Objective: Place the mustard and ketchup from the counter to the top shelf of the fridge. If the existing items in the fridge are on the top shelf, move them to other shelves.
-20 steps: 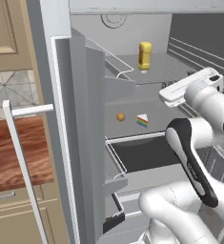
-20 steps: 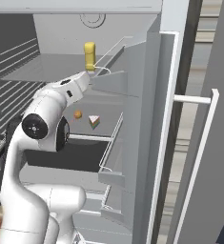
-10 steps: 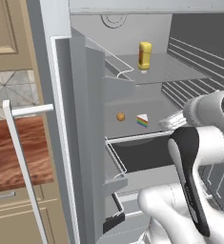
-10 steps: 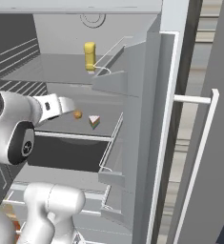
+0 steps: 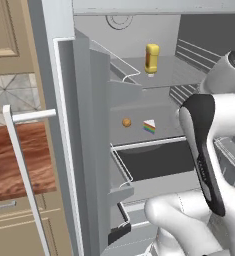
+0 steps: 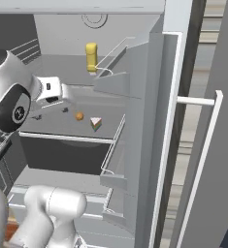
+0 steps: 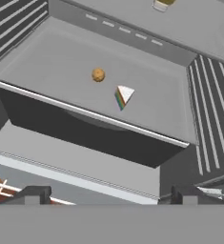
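To my left, beige wall cabinet [image 5: 6,30] above; grey diamond-patterned tile backsplash [image 5: 11,97] below it; even, flat light.

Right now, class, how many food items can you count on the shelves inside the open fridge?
3. The mustard stands on the top shelf; the orange ball and the cake wedge sit side by side, apart, on the shelf below. The robot's arm may hide others.

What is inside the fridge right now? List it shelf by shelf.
In the fridge, the mustard stands on the top shelf. One shelf down lie the orange ball and the cake wedge, apart. The arm covers the interior's right side; no ketchup is visible.
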### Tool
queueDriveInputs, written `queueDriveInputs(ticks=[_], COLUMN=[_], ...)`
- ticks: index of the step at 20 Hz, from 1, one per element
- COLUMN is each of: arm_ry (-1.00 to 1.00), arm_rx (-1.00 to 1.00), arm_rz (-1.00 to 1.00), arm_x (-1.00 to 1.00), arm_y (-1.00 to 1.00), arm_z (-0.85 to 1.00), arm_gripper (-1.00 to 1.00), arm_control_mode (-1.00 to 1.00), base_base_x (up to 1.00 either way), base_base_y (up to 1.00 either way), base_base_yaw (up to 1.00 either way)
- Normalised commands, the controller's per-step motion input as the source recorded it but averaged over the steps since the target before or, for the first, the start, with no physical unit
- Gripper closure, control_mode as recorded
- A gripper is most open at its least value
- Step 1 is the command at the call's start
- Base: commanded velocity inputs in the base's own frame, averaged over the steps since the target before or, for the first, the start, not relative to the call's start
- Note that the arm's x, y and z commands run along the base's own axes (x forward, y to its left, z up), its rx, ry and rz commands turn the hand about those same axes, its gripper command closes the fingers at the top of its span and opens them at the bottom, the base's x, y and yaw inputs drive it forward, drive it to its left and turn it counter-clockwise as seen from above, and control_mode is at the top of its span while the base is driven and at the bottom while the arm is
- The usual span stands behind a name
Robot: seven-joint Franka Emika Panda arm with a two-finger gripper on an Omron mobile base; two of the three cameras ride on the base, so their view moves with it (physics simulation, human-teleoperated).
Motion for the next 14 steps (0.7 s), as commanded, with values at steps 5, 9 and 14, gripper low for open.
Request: queueDriveInputs(ticks=[5, 9, 14], arm_ry=[0.0, 0.0, 0.0], arm_rx=[0.03, 0.0, 0.0], arm_rz=[0.0, 0.0, 0.0], arm_x=[-0.4, 0.0, 0.0], arm_y=[0.0, 0.0, 0.0], arm_z=[-0.12, 0.0, 0.0], arm_gripper=[-1.0, -1.0, -1.0], arm_control_mode=[1.0, 1.0, 1.0], base_base_x=[-0.6, -1.0, -1.0], base_base_y=[-0.02, 0.03, 0.73], base_base_yaw=[0.0, 0.03, 0.16])
